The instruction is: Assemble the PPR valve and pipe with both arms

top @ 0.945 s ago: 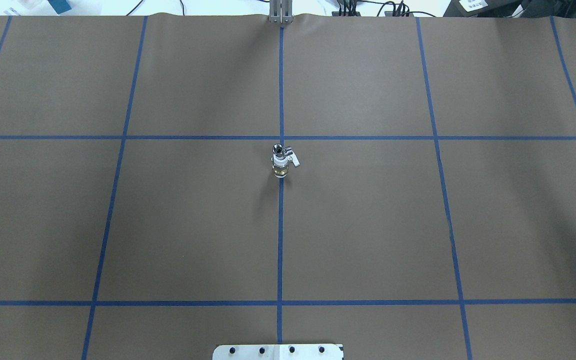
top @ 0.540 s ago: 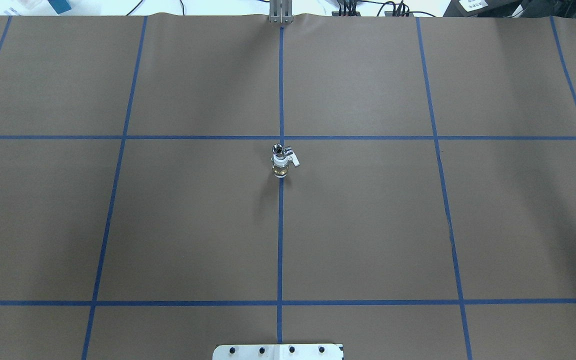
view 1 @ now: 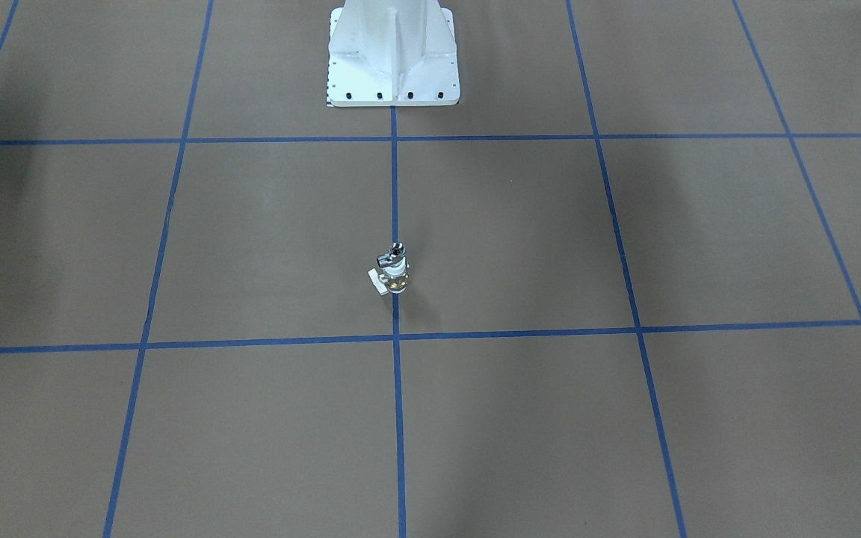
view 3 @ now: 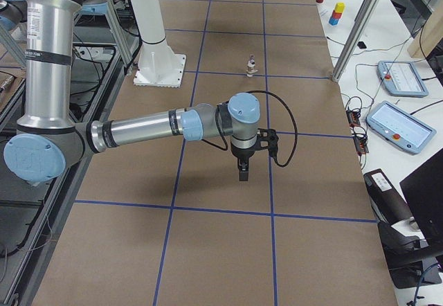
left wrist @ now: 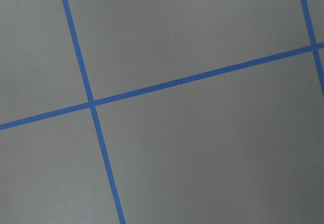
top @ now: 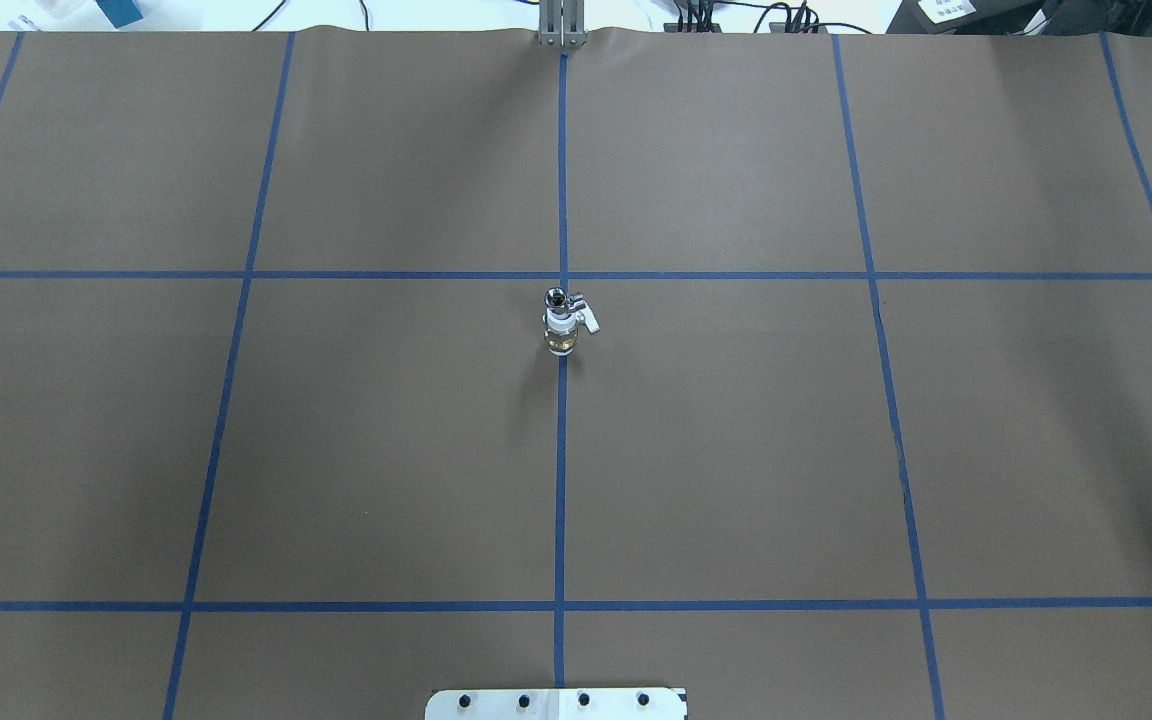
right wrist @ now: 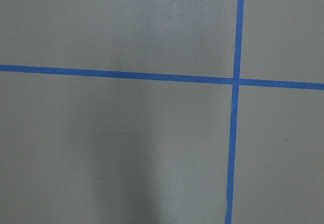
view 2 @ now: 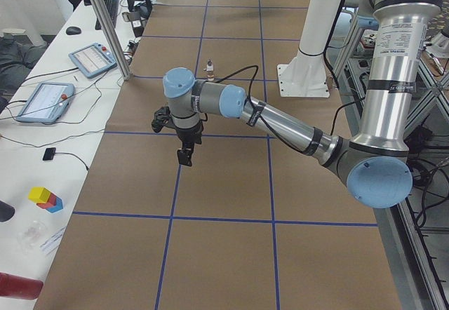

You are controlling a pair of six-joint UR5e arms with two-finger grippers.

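The PPR valve (top: 561,335), with a white collar, a brass body and a white side tab, stands upright on the centre tape line. It also shows in the front view (view 1: 396,278). The chrome pipe (top: 558,297) sits on top of it, touching it. Both appear small in the side views, with the valve in the left view (view 2: 209,66) and in the right view (view 3: 251,64). My left gripper (view 2: 184,149) hangs over the mat far to the left of them. My right gripper (view 3: 243,171) hangs far to the right. I cannot tell whether either is open. Both wrist views show only mat.
The brown mat carries a grid of blue tape lines (top: 561,500). The white pedestal base (view 1: 393,52) stands at the robot's edge. Side tables hold tablets (view 2: 91,59) (view 3: 398,77), cables and coloured blocks (view 2: 45,198). An aluminium post (view 2: 105,22) stands at the far edge.
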